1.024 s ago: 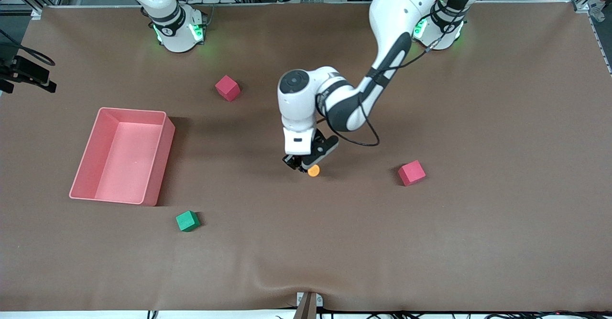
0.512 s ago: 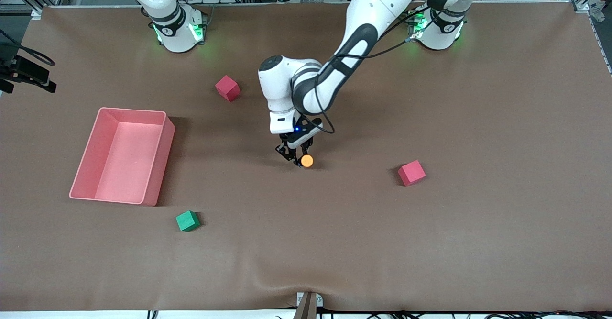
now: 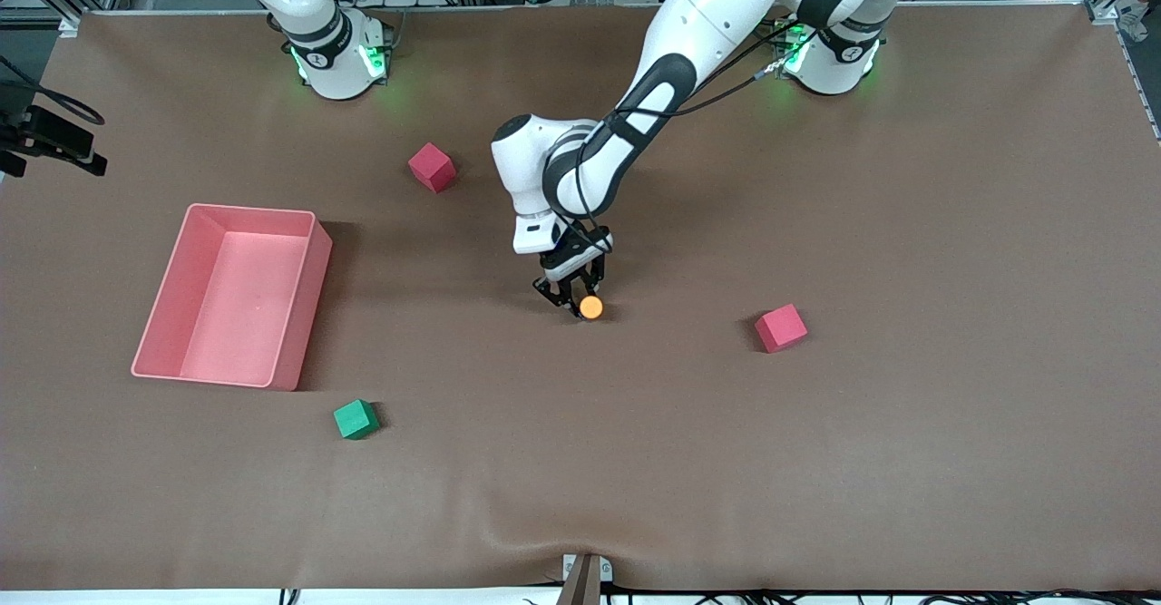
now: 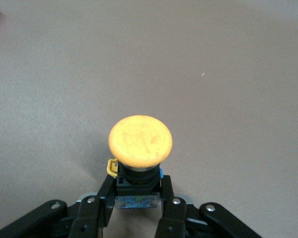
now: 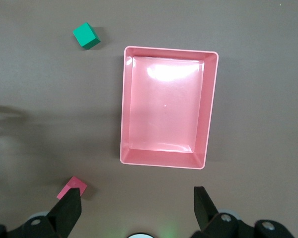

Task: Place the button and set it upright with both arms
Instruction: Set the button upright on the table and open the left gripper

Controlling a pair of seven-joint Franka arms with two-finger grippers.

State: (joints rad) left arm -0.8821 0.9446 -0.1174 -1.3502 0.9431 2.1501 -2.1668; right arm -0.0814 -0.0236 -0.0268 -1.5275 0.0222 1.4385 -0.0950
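The button [image 3: 590,307], a round orange cap on a short black body, is at the middle of the brown table. My left gripper [image 3: 575,301] is shut on its black body, low over the mat. In the left wrist view the orange cap [image 4: 140,140] faces the camera and both fingers [image 4: 172,208] clamp the body [image 4: 136,181]. Whether the button touches the mat I cannot tell. My right gripper [image 5: 136,208] is open and empty, held high over the right arm's end of the table; it shows at the left edge of the front view.
A pink bin [image 3: 231,295] stands toward the right arm's end and shows in the right wrist view [image 5: 166,106]. One red cube [image 3: 432,167] lies near the right arm's base, another red cube [image 3: 781,327] toward the left arm's end. A green cube [image 3: 356,419] lies nearer the camera than the bin.
My left arm swung its wrist round and came lower, and is still moving. The button stayed gripped, first moving slightly away from the camera.
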